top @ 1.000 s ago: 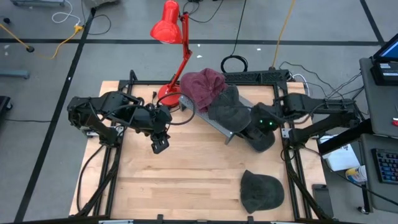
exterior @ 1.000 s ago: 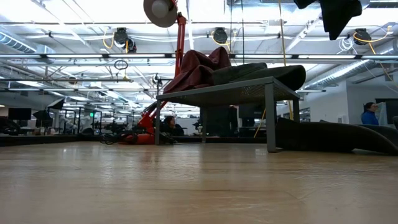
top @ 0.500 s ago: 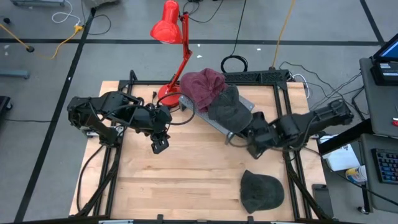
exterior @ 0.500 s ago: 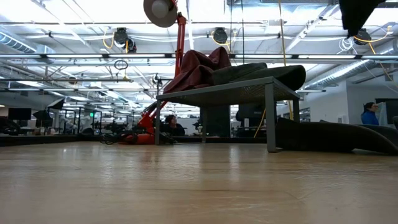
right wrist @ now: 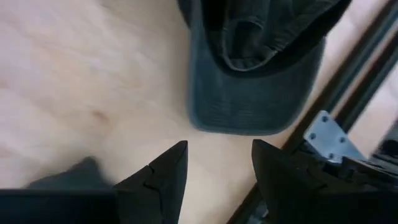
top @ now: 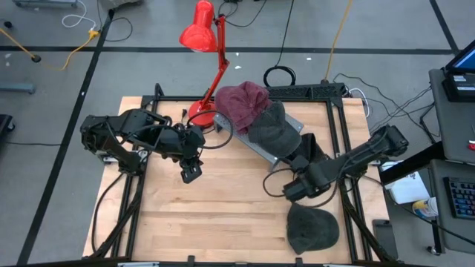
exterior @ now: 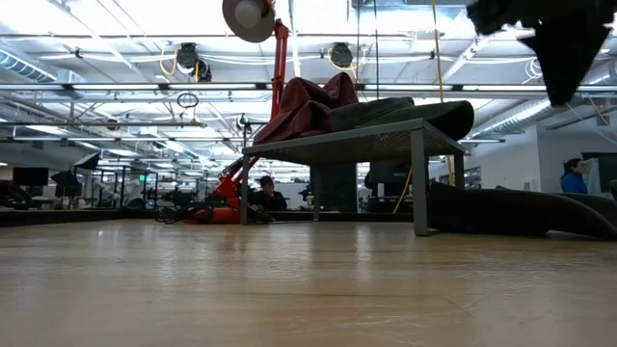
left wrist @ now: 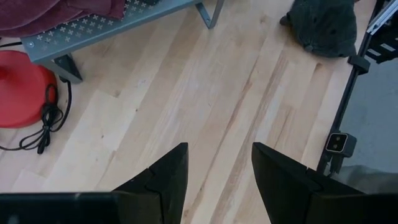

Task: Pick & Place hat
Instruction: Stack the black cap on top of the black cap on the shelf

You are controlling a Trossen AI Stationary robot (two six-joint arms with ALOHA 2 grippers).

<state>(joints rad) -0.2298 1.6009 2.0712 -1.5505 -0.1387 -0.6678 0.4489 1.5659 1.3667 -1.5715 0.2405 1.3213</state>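
The right gripper (top: 291,190) has swung off the rack (top: 291,123) toward the dark hat (top: 312,228) on the table's near edge (jaws apart, empty), so a pickup looks next. The left gripper (top: 190,172) waits, open.

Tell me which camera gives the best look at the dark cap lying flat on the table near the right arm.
The high view: the whole dark cap shows there, lying on the table near the front edge. The right wrist view shows only its brim end, close up and cut off. The left wrist view catches it far off at the picture's edge. In the low view I cannot pick it out with certainty.
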